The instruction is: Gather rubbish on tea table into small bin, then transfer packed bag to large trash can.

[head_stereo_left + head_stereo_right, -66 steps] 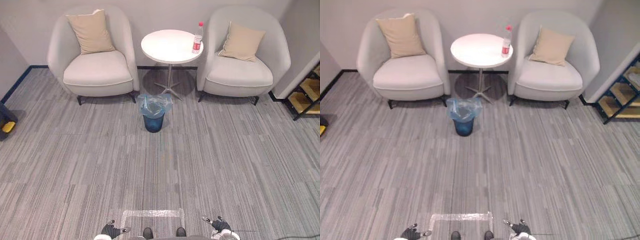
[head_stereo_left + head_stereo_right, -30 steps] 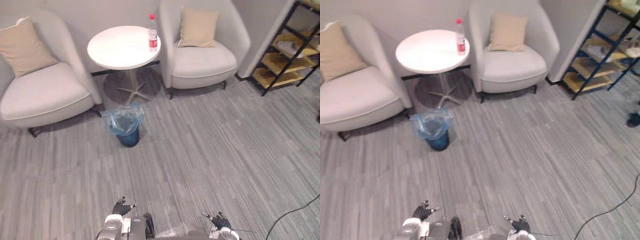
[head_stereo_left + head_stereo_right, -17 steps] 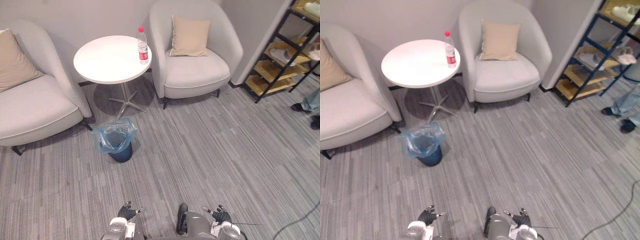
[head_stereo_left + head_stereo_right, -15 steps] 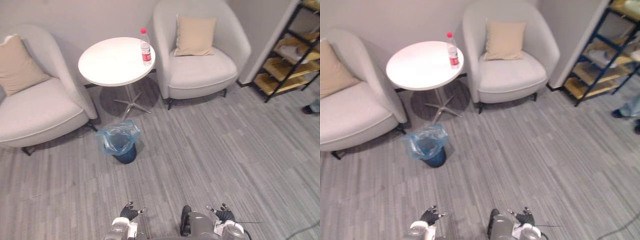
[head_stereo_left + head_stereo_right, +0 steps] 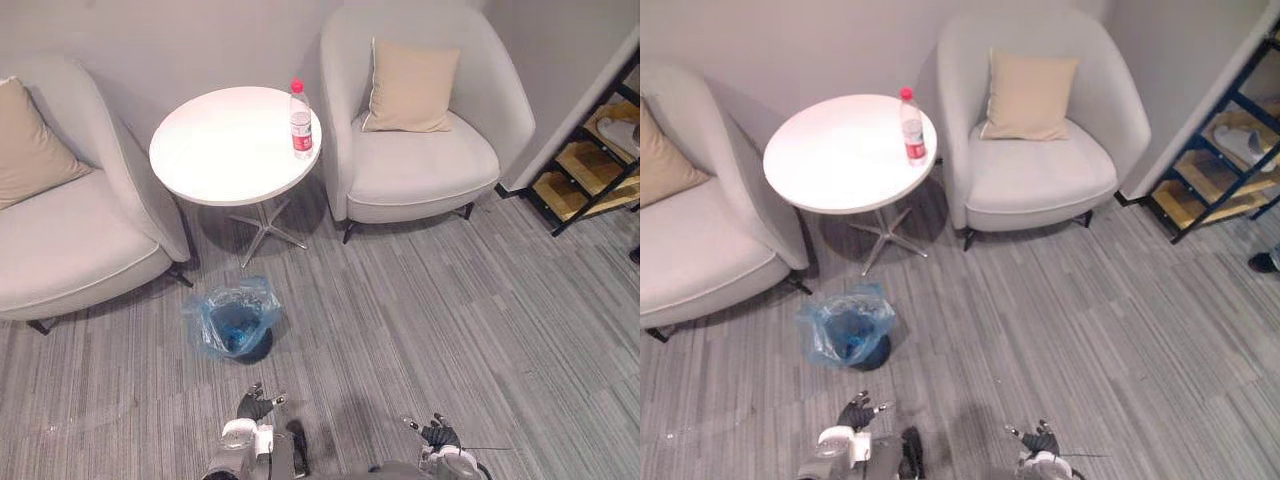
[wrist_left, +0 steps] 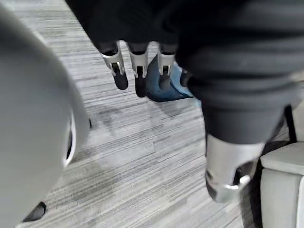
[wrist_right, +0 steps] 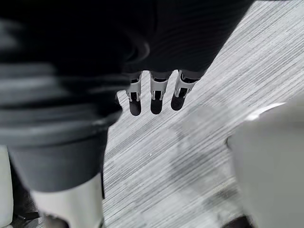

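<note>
From the head we see a white table (image 5: 215, 150) between two armchairs (image 5: 420, 170), a bottle (image 5: 301, 120) upright at its right edge, the bag-lined small bin (image 5: 232, 322) on grey carpet (image 5: 430, 300) nearer us. At each wrist, left robot hand (image 6: 139, 71) and right robot hand (image 7: 156, 95) hang straight-fingered, empty.

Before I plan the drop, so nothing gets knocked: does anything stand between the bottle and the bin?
Nothing visible does. The bottle stands alone near the table's right edge; the bin sits on the floor in front of it, mouth uncovered.
</note>
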You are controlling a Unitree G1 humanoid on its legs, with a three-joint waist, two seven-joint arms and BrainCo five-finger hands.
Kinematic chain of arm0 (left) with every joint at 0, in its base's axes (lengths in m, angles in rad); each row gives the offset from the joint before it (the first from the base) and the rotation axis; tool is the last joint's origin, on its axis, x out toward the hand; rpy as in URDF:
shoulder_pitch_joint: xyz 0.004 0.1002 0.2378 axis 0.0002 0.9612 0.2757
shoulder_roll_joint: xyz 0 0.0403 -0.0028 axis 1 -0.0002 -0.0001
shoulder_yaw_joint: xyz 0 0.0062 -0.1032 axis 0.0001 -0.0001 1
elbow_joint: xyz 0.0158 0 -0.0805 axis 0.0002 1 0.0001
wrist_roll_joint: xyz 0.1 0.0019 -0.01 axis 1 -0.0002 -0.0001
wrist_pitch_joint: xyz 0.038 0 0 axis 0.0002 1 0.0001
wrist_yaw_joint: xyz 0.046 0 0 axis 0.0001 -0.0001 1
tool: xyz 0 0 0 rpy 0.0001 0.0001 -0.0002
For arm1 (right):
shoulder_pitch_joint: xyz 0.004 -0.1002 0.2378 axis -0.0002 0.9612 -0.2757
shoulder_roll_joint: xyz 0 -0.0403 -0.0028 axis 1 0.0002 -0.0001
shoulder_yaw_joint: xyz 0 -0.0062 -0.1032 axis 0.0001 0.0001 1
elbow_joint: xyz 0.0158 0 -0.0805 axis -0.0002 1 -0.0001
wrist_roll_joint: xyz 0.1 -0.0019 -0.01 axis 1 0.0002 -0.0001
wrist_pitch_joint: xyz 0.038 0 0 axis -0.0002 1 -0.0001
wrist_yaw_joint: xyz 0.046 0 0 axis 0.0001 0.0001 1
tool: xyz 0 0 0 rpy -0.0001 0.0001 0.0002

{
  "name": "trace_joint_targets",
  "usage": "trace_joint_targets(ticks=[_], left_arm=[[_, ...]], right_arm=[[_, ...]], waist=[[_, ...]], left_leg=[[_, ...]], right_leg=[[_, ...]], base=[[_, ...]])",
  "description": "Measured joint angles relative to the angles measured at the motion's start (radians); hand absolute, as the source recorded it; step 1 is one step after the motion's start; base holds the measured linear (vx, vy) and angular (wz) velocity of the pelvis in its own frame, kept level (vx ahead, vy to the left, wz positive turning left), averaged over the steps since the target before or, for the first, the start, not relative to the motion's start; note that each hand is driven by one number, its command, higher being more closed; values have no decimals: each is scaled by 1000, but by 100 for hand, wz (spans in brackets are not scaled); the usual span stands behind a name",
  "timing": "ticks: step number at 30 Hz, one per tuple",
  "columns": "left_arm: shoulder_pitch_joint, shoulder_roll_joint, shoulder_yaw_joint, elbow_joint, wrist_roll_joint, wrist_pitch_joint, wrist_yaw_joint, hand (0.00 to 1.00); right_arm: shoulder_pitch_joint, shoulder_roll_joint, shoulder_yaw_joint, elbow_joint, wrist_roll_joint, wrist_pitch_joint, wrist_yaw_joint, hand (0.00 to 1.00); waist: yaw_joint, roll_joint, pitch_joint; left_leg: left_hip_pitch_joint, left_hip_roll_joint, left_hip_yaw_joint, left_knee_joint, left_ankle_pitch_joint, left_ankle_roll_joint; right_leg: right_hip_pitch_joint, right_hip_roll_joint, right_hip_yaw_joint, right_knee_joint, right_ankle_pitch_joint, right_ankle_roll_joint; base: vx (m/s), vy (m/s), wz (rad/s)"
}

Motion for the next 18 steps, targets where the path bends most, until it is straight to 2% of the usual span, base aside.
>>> trace_joint_targets(ticks=[1, 2, 3, 4, 5, 6, 7, 8, 9, 10, 11, 12, 13, 14, 15, 16, 17, 18], left_arm=[[1, 3, -7, 0, 0, 0, 0, 0], [4, 20, -21, 2, 0, 1, 0, 0], [5, 22, -15, 15, 0, 1, -1, 0], [0, 23, -17, 28, -1, 8, -1, 0], [2, 28, -28, 49, -1, 12, -1, 0], [7, 28, -28, 57, -1, 12, 0, 0], [9, 29, -29, 64, -1, 12, 0, 0], [5, 29, -35, 68, 0, 11, -1, 0], [-1, 33, -52, 74, 0, 11, -1, 0], [2, 36, -56, 80, 0, 11, -2, 0], [8, 38, -59, 84, 1, 11, -2, 0], [9, 13, -53, 87, 2, 9, -3, 0], [7, 9, -47, 86, 2, 9, -9, 0], [3, 7, -40, 85, 2, 9, -10, 0], [1, -3, -22, 85, 3, 11, -10, 0], [1, -16, 1, 80, 2, 12, -11, 0], [1, -26, 24, 53, 2, 11, -12, 0], [2, -27, 28, 35, 1, 10, -12, 0]], right_arm=[[-1, 1, -5, 2, -1, 0, 1, 0], [-10, 2, -19, 19, -4, 0, 3, 0], [-12, 5, -23, 32, -10, 0, 5, 0], [-18, -9, -24, 35, -11, -1, 5, 0], [-21, -15, -23, 35, -13, 0, 7, 0], [-15, -15, -23, 24, -12, -1, 9, 0], [-15, -17, -21, 11, -12, -2, 9, 0], [-16, -23, -21, 5, -11, -4, 13, 0], [-24, -25, -21, -3, -11, -4, 15, 0], [-22, -28, -20, -6, -11, -4, 14, 0], [-7, -34, -20, 2, -7, -5, 17, 0], [-9, -59, -23, 9, -9, -4, 15, 0], [-12, -73, -23, 15, -10, -3, 15, 0], [-16, -74, -22, 16, -10, -3, 15, 0], [-17, -73, -21, 20, -9, -3, 15, 0], [-14, -71, -20, 18, -2, -2, 12, 0], [-8, -69, -6, 13, 2, -1, 10, 0], [-6, -65, 8, 10, 5, -1, 6, 0]], waist=[[-1, 0, -2], [1, -5, -5], [2, -1, -12], [-3, 3, -9], [-27, 13, -10], [-42, 21, -14], [-45, 32, -20], [-54, 41, -24], [-64, 43, -22], [-67, 37, -24], [-69, 20, -27], [-58, 65, -28], [-48, 77, -32], [-51, 80, -27], [-53, 89, -19], [-54, 87, -15], [-50, 76, -2], [-44, 73, 2]], left_leg=[[5, -1, -1, 0, -3, 4], [41, -14, -12, -20, -18, 6], [85, -32, -25, -65, -37, -1], [152, -38, -54, -111, -57, -1], [192, -30, -63, -119, -76, 10], [220, -16, -69, -126, -87, 4], [233, 4, -77, -128, -92, -7], [230, 32, -93, -130, -98, -18], [238, 50, -123, -136, -97, -19], [243, 55, -146, -138, -97, -26], [264, 55, -182, -131, -107, -66], [274, 100, -204, -122, -113, -86], [267, 113, -219, -105, -91, -115], [261, 117, -224, -84, -73, -136], [235, 127, -237, 5, -56, -162], [174, 135, -252, 154, -35, -178], [85, 159, -258, 361, 15, -160], [46, 177, -242, 461, 6, -147]], right_leg=[[-4, -1, 0, 16, -4, 5], [-17, -5, -11, 60, 36, 30], [-26, -20, -32, 129, 56, 74], [-97, -44, -32, 312, 108, 79], [-137, -52, -44, 395, 41, 13], [-160, -37, -61, 376, -21, -26], [-208, -13, -74, 336, -64, -56], [-278, 28, -68, 245, -70, -60], [-327, 54, -52, 134, -43, -49], [-332, 74, -28, 21, 16, -41], [-314, 79, -1, -95, 178, -76], [-290, 104, -36, -79, 165, -87], [-281, 111, -43, -74, 137, -100], [-269, 110, -50, -70, 114, -104], [-239, 112, -68, -72, 92, -114], [-206, 110, -77, -87, 76, -121], [-157, 107, -88, -113, 68, -130], [-123, 109, -92, -131, 59, -140]], base=[[359, 38, 3], [296, 27, -9], [351, 51, -17], [278, 16, 3], [353, -59, 18], [288, -112, 30], [294, -143, 31], [338, -173, 51], [364, -202, 69], [429, -236, 91], [434, -241, 70], [509, -270, 53], [411, -217, 24], [380, -232, 32], [350, -238, 39], [395, -244, 34], [295, -155, 20], [260, -90, 8]])
